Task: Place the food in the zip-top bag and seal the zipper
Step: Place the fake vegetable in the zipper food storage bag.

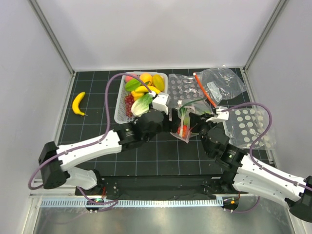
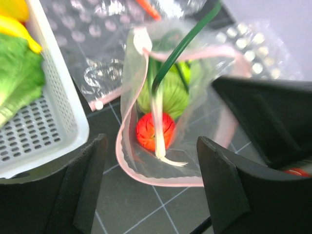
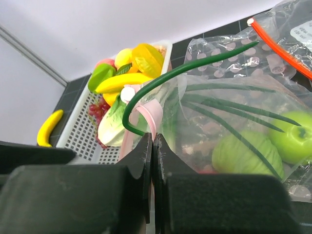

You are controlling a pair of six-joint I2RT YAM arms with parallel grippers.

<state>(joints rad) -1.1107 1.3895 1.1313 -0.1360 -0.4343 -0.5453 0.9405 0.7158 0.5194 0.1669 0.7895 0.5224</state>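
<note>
Holding bag mouth up: right claw (image 3: 153,144) pinched tight on pink zipper (image 3: 155,114). Zip-top bag (image 1: 187,119) mid-frame in top view, just right of basket (image 1: 121,109). Left claw (image 2: 151,163) spread wide, gripping nothing, facing mouth. Film thin, floppy, slick, so grab stiffer zipper strip, not sidewall. Toy food (image 1: 142,90) light, glossy, probably slippery. 1 banana (image 1: 78,103) loose on surface (image 1: 161,152), far left.

Bright even light, blurred foregrounds

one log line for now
left gripper open over bag | right gripper shut on zipper | bag open | basket holds food
</note>
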